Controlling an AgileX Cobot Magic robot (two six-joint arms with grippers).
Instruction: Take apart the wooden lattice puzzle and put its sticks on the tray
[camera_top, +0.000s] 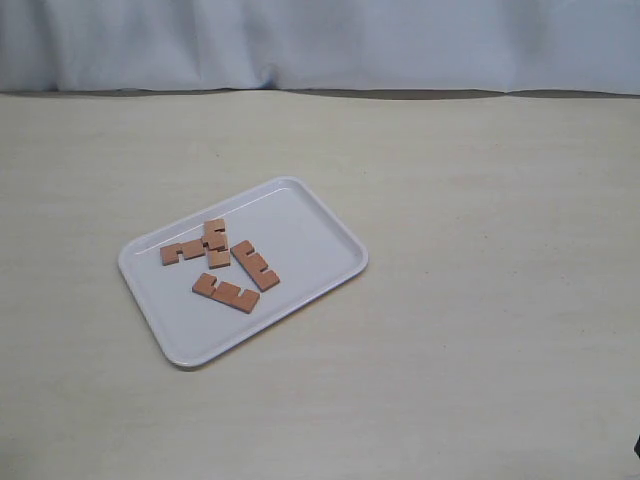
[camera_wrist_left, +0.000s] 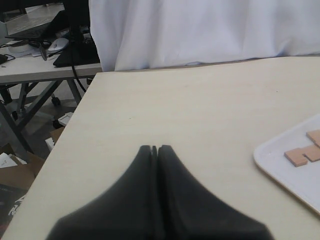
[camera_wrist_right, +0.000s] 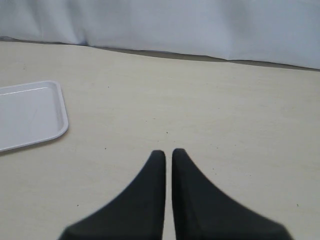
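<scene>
On the pale table, the white tray sits at about 9 o'clock from the middle of the exterior view, turned at a slant, with a white cloth backdrop hanging along the 12 o'clock edge. All four reddish-brown notched sticks lie flat inside the tray, none of them interlocked as a lattice. The first stick is at 9 o'clock in the group, and its end touches the second stick, which points roughly toward 12. The third stick lies at 3 o'clock, apart from those two. The fourth stick lies at 6 o'clock, just beside the third. The tray's half toward 3 o'clock is bare. Neither arm shows in the exterior view. In the left wrist view, the left gripper hangs over bare table well apart from the tray, its black jaws pressed together and holding nothing. In the right wrist view, the right gripper is also over bare table, its jaws nearly shut with a small gap between them, empty, and a corner of the tray lies off to one side.
</scene>
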